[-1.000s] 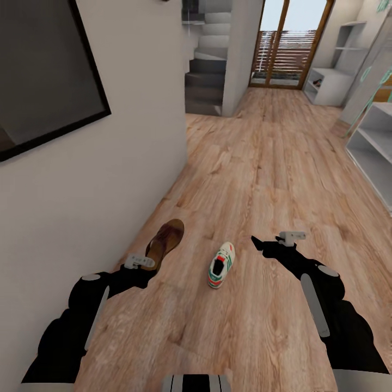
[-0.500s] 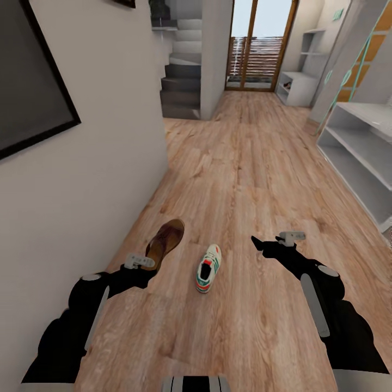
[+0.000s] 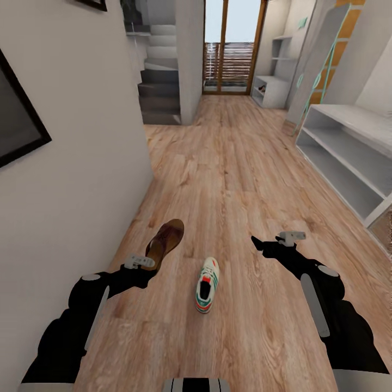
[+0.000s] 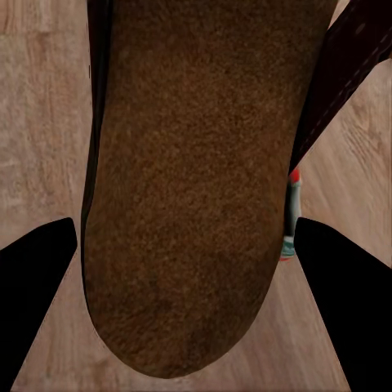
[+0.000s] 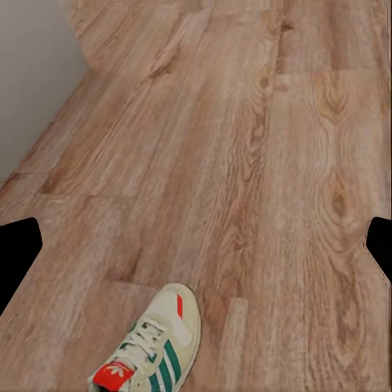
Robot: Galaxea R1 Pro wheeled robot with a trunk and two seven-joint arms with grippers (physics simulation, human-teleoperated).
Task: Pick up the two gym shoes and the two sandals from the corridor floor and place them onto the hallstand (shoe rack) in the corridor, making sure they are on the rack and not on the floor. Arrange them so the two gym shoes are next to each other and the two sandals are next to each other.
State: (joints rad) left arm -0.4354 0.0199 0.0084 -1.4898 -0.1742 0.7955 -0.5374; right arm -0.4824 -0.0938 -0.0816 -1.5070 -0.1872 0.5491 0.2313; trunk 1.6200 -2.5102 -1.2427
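Setting: a corridor with a wood-plank floor [image 3: 245, 163], a white wall along the robot's left.
Left gripper [image 3: 142, 263]: it grips a brown sandal [image 3: 165, 243], its dark fingers [image 4: 37, 273] on either side of the tan footbed; the sandal sticks out forward above the floor.
Right gripper [image 3: 260, 245]: held out over bare planks, fingers spread apart, nothing between them.
Gym shoe [image 3: 206, 285]: one white sneaker with green stripes and a red heel, lying on the floor between the two arms, toe pointing up the corridor.
Shoe rack [image 3: 348, 158]: grey open shelves along the right side, well apart from the sneaker.
Far end: stairs [image 3: 155, 90], a glazed door [image 3: 231, 46], and another grey shelf unit [image 3: 275, 87].
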